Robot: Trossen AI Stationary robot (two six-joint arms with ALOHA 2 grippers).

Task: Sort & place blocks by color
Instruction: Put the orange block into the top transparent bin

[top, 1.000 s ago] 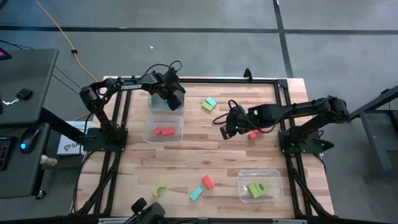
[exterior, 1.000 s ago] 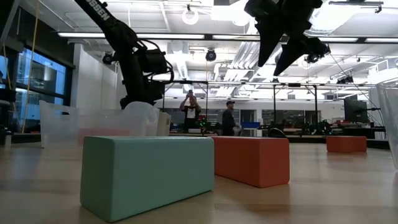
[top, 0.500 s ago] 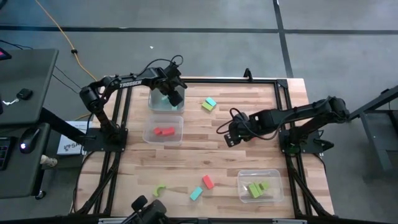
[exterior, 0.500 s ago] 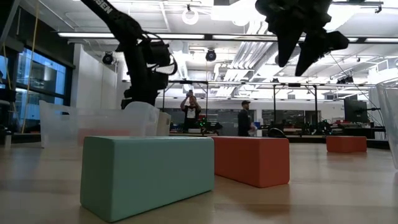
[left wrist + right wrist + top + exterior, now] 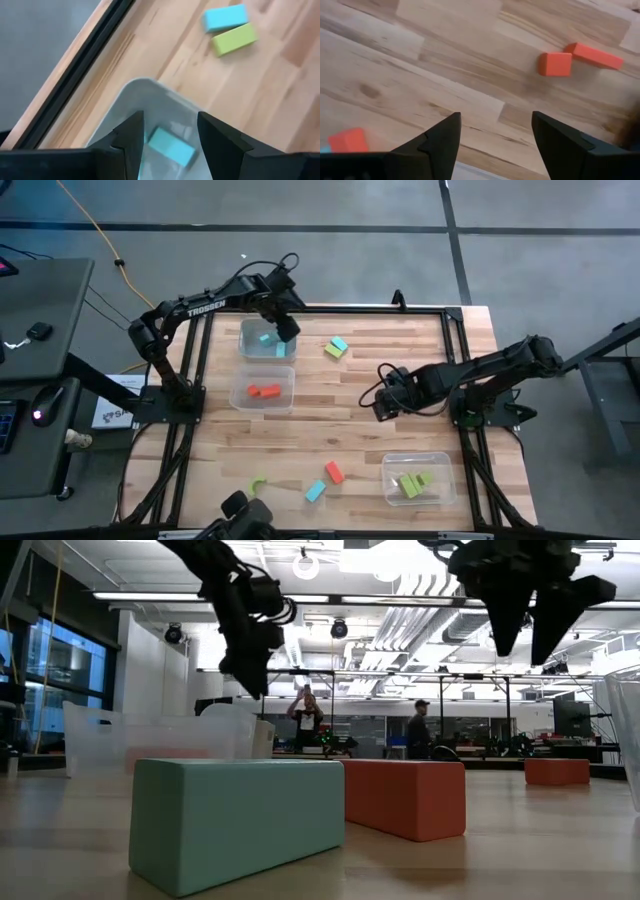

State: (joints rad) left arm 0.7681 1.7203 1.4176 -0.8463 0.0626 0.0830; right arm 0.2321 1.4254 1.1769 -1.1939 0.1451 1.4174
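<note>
My left gripper (image 5: 167, 137) hangs above the far bin (image 5: 266, 340); its fingers (image 5: 132, 132) stand apart and hold nothing. Two cyan blocks lie in that bin, one below the gap, its long axis diagonal to the bin walls. Just beyond the bin, a cyan and green pair (image 5: 337, 347) lie side by side, touching, long axes parallel.

My right gripper (image 5: 495, 135) hovers over bare table (image 5: 340, 420) right of centre, fingers (image 5: 440, 137) wide, gripping nothing. Its wrist view shows a red cube (image 5: 555, 64) touching a long red block (image 5: 594, 55) at one corner.
</note>
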